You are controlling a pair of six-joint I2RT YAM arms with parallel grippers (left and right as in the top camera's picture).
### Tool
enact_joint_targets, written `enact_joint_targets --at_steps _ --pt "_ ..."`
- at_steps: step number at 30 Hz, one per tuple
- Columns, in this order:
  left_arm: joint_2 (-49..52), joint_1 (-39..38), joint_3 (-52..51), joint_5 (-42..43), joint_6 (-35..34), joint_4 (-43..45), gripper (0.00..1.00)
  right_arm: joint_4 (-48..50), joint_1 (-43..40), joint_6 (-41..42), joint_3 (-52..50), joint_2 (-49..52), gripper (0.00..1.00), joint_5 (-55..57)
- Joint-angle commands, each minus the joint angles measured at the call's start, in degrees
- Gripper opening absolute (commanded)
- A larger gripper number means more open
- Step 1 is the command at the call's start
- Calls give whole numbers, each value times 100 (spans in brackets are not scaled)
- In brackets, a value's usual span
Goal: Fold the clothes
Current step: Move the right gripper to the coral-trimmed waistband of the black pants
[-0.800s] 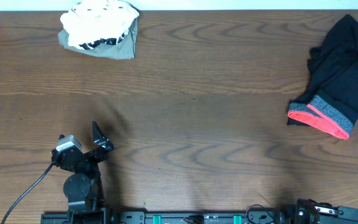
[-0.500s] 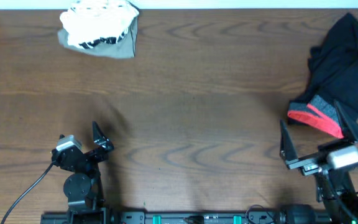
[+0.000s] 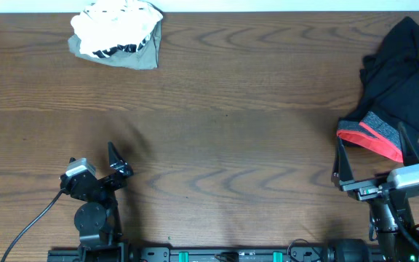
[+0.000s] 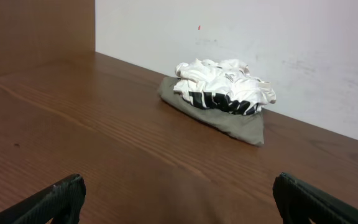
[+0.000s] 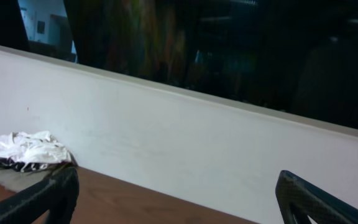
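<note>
Overhead view: a brown wood-grain table (image 3: 224,109), with clothes heaped at two far corners and both my arms at the near edge.
Far left: a crumpled white garment with black print (image 3: 115,29) sits on a flat olive-grey cloth (image 3: 133,57), close to the back edge.
My left claw (image 4: 179,208): jaws spread wide and holding nothing, low near the front and well apart from that heap, which its wrist camera faces.
My right claw (image 3: 371,145): jaws equally wide and empty. From above the fingers frame the coral edge, yet its wrist view shows a white wall (image 5: 166,143), a dark window above and the far-left heap, so I judge it is raised, not on the cloth.
Far right: a long black fabric garment with heathered grey band and coral-red edge (image 3: 402,80), rumpled and partly out of frame.
Step in hand: the reach; nothing is gripped and nothing folded.
Next move: tip my right claw down onto the hem, pinch it, then draw the garment to the bare middle to spread it flat.
</note>
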Motion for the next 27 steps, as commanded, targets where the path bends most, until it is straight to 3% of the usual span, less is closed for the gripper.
enact_joint_targets --at_steps 1,9,17,21,24,27 --pt "-35 35 -133 -35 35 -177 98 -9 50 120 107 -26 99 -33" --pt "-35 35 -133 -33 35 -179 98 17 50 350 461 175 99 7" --pt "-35 35 -133 -35 35 -177 98 -1792 44 376 2166 2168 99 787" --pt "-35 35 -133 -33 35 -179 98 -2922 37 385 2966 3244 99 2076" --pt "-35 35 -133 -35 35 -177 98 -3364 9 573 3176 3886 99 3147" --pt "-35 35 -133 -35 35 -177 98 -3670 -2 573 3176 4374 99 3163"
